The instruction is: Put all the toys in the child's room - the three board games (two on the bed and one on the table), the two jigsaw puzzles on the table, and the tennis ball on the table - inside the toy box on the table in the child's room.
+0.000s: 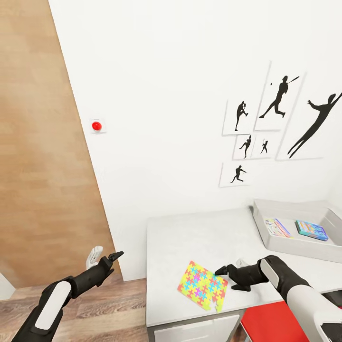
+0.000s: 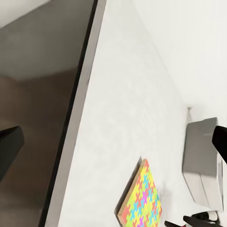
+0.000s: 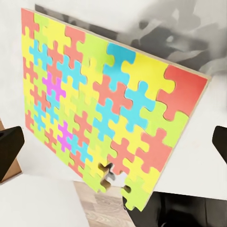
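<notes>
A multicoloured jigsaw puzzle (image 1: pixel 203 285) (image 3: pixel 109 99) (image 2: pixel 142 201) lies flat on the light grey table (image 1: pixel 190 232), one corner reaching past the front edge. My right gripper (image 1: pixel 222 272) (image 3: pixel 113 146) hovers open just to its right, fingers pointing at it and set wide on either side, not touching. The grey toy box (image 1: pixel 270 232) (image 2: pixel 201 161) stands at the table's back right with a blue board game (image 1: pixel 311 229) and a paler flat game box (image 1: pixel 277 227) inside. My left gripper (image 1: pixel 111 259) (image 2: pixel 113 142) is open and empty, left of the table over the floor.
A wooden door panel (image 1: pixel 33 142) fills the left. The white wall carries a red button (image 1: pixel 96 126) and baseball silhouette pictures (image 1: pixel 275 123). A red seat (image 1: pixel 275 323) sits below the table's front right. Wood floor (image 1: pixel 109 308) lies beside the table.
</notes>
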Robot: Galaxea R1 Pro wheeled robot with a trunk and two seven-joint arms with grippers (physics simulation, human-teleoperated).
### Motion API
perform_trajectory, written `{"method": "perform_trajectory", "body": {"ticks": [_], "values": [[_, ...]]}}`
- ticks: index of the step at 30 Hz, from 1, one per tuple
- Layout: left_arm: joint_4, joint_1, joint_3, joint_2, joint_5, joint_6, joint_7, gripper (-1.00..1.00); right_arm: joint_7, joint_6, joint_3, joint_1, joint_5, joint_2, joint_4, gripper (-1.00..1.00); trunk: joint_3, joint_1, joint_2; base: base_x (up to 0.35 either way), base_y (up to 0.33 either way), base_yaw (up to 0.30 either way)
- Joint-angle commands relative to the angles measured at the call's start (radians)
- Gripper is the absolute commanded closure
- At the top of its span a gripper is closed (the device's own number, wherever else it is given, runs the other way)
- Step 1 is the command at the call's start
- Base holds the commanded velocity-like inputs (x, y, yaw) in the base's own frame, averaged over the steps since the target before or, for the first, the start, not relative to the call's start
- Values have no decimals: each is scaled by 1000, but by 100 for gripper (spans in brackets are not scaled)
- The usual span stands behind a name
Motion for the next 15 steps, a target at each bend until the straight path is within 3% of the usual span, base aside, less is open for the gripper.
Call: {"method": "perform_trajectory", "body": {"ticks": [1,15], "values": [[0,-1,2,0,0,6,-3,-100,6,2,2,-1,4,-1,-1,-100,-2,1,-2,0,0,7],[0,-1,2,0,0,6,-3,-100,-27,-6,2,0,2,8,4,-100,-2,1,-2,0,0,3]]}}
